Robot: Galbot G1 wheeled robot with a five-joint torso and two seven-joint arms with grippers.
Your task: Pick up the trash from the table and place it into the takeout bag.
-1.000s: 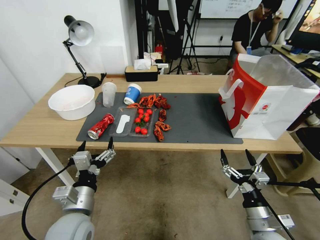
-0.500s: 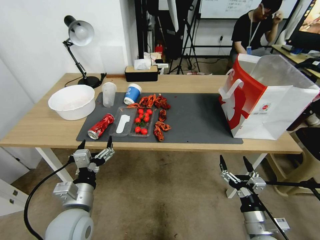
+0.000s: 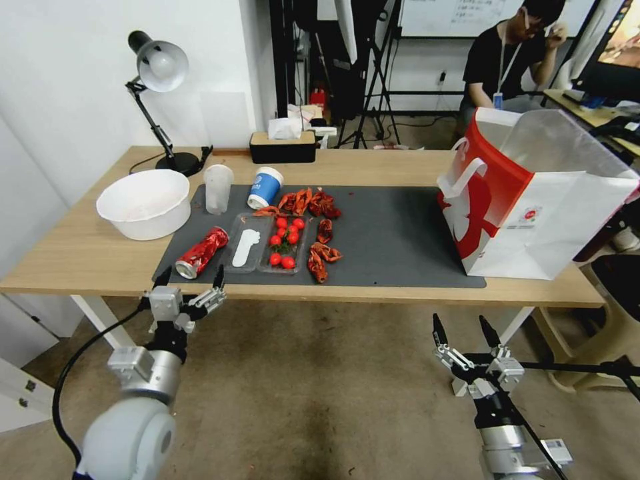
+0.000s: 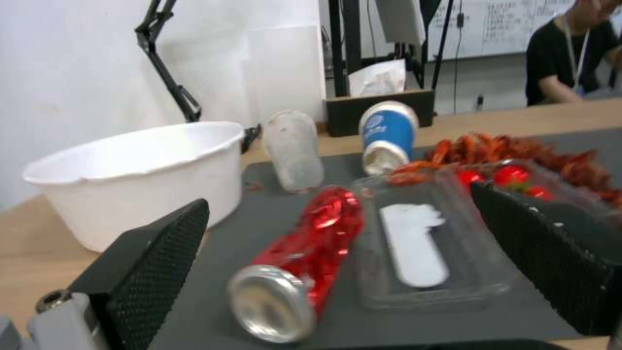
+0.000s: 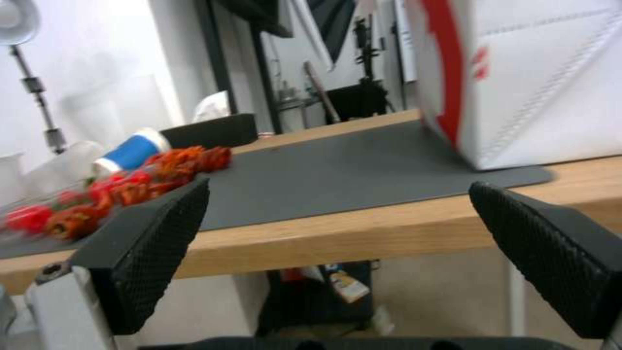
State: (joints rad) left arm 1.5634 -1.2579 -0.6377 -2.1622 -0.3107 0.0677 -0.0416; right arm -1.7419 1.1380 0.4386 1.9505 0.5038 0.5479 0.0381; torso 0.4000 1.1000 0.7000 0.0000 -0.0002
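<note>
A long light-wood table [image 3: 80, 257] carries a dark grey mat [image 3: 393, 233]. The takeout bag [image 3: 533, 200], white with a red panel, stands at the mat's right end; its small red logo's lettering is too fine to read. A crushed red drink can [image 3: 201, 252] lies on its side at the mat's front left, beside a clear tray [image 3: 247, 251]. The left gripper [image 3: 189, 279], fingers spread wide, hovers just before the can. The right gripper [image 3: 461, 328] waits just in front of the table edge, also spread wide.
</note>
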